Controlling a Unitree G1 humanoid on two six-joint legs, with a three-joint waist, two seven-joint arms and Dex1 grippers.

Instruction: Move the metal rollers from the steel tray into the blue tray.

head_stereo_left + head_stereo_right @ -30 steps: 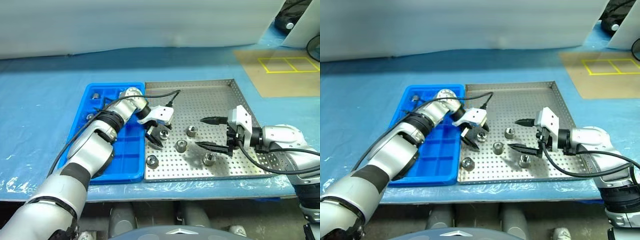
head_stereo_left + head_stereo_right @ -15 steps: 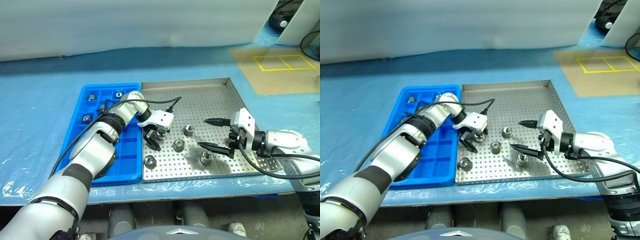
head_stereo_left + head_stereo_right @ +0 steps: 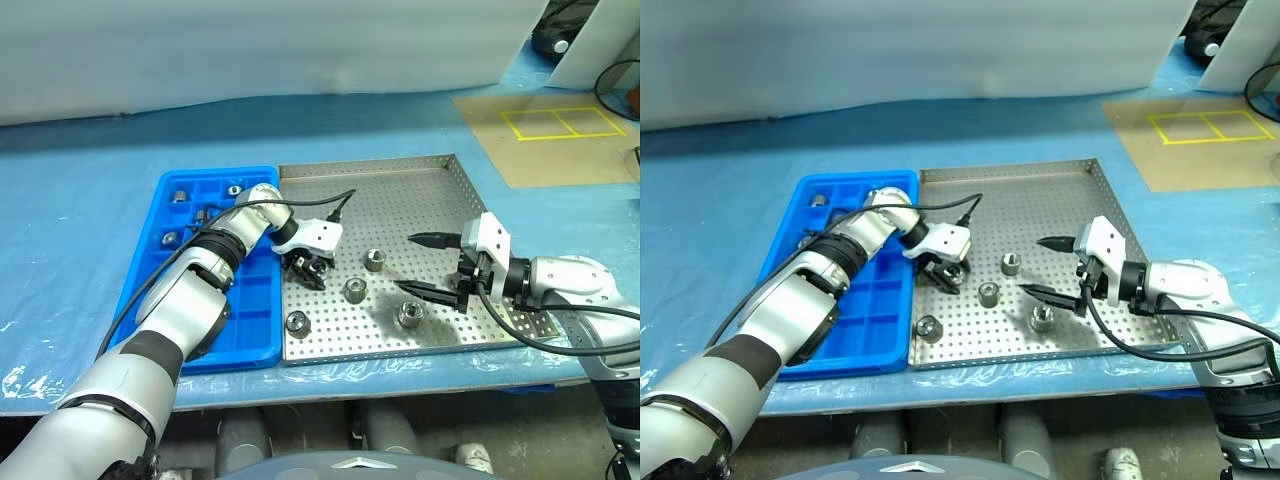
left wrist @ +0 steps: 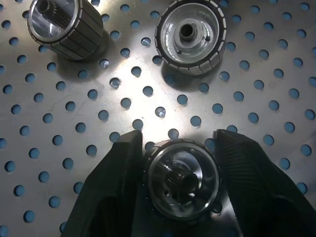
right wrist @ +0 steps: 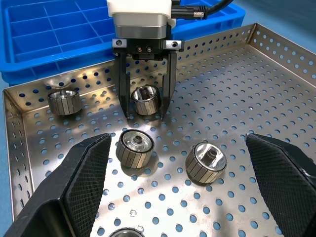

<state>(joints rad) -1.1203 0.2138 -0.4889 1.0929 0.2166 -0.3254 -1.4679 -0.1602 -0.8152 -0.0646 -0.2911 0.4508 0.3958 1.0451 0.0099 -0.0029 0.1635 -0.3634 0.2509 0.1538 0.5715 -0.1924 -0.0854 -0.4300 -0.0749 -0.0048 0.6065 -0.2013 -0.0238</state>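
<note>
The left gripper fingers have closed onto a roller (right gripper fingers still spread, empty).

The steel tray is bare perforated metal with a dull, finely scratched sheen; the metal rollers are bright, glossy, grooved around their sides. Beside the left pincer, the blue tray is smooth plastic; pincer fingers are ribbed matt black
</note>
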